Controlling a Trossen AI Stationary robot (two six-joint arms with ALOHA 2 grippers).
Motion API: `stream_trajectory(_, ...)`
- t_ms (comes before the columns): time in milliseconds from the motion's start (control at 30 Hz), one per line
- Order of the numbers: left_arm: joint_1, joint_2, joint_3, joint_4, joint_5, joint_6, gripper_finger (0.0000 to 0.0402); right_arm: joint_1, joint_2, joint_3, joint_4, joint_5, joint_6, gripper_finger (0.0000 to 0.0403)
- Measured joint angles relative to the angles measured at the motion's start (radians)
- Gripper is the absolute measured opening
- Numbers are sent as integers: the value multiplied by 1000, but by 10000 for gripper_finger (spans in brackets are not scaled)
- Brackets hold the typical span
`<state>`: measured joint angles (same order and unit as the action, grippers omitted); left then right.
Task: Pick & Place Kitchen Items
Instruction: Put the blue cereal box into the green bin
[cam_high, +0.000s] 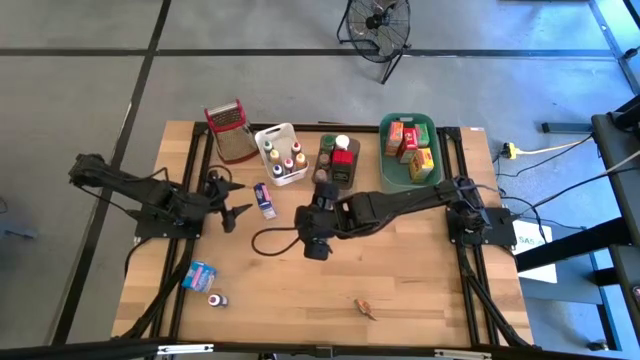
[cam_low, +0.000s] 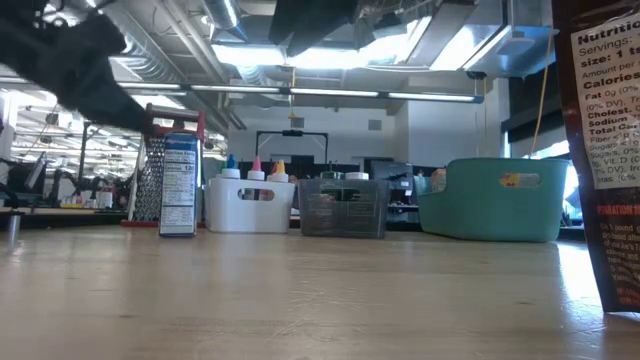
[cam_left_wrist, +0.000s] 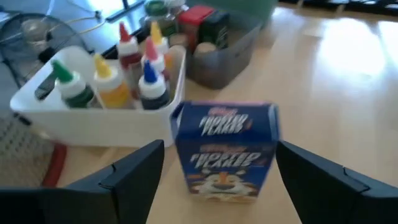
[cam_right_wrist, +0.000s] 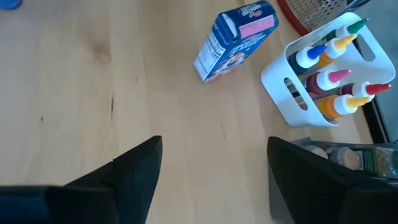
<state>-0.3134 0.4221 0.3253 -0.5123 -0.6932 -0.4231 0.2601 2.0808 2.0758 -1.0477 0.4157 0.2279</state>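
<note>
Mid-table, blue cereal box (cam_high: 263, 200) upright beside white tub (cam_high: 282, 153), left gripper (cam_high: 232, 201) wide open, clear of box, right gripper (cam_high: 316, 236) open, holding nothing.

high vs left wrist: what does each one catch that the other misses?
High view only: both arms, the right gripper open over mid-table, the green tub of small boxes, the grater, a small blue box and a tiny bottle near the front edge.

Left wrist view only: the Frosted Flakes print on the blue cereal box, standing upright between the open fingers of the left gripper, untouched.

Both: that cereal box, the white caddy of squeeze bottles, and the dark bin of jars behind it.
</note>
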Motion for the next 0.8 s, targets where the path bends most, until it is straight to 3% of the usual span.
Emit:
stream_trajectory(233, 0, 0, -148, 208, -23, -34, 306, 17, 0, 0, -28, 1, -5, 293)
stream_trajectory(533, -2, 11, -308, 565, 109, -57, 306, 23, 0, 0, -45, 3, -8, 293)
stream_trajectory(800, -13, 43, -316, 585, -35, 96, 306, 22, 0, 0, -42, 3, -8, 293)
